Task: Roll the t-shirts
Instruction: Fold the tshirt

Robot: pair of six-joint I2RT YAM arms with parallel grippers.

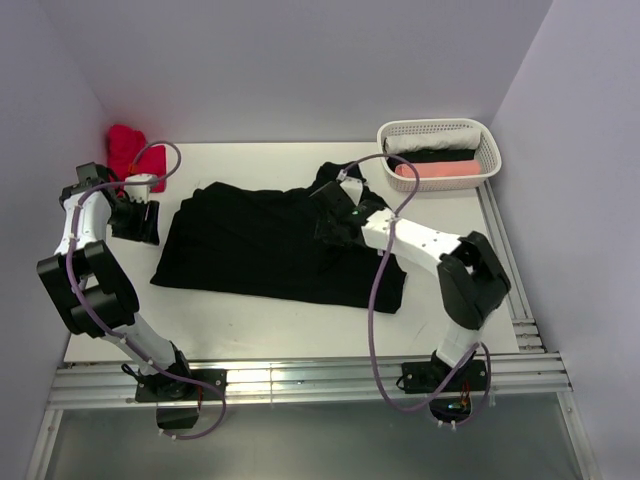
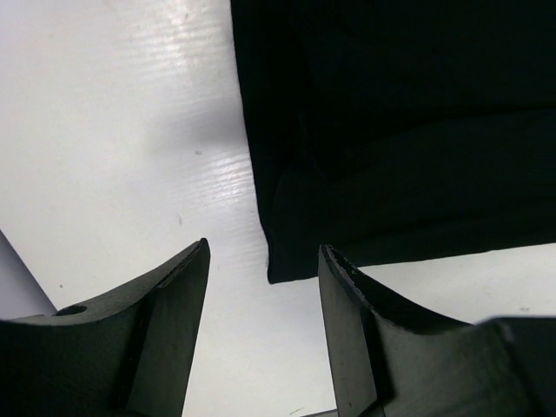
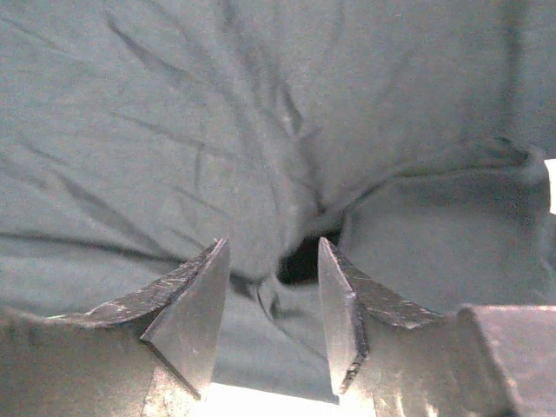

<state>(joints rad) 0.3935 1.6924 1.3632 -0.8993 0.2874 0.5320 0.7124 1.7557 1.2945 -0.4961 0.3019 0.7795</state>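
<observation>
Rolling stage: I judge the roll not yet begun. The black short-sleeved cloth t-shirt (image 1: 270, 245) lies flat, with no rolled end showing.
T-shirt position: it is spread across the middle of the white table (image 1: 250, 320), long side running left to right, between my two arms. Loose folds sit along its left part.
Left gripper (image 2: 263, 261): the jaws stand apart with nothing between them. It hangs over bare table at the t-shirt's left edge, and a corner of the cloth lies just ahead of the gap. I judge this placement lets me pinch that edge to start a roll.
Right gripper (image 3: 271, 252): the jaws stand apart above the t-shirt's right part and clamp nothing. A small pucker of cloth sits under the gap. I cannot tell whether the tips touch the fabric.
Basket: the white plastic mesh basket (image 1: 488, 150) stands at the far right corner, holding cloth rolls (image 1: 435, 172) side by side. I judge it the place for finished rolls.
Red cloth: a crumpled red cloth (image 1: 125, 148) lies at the far left corner, well apart from the black t-shirt, probably waiting its turn.
Risk: soft cloth slips easily, and an uneven grip would skew the roll.
</observation>
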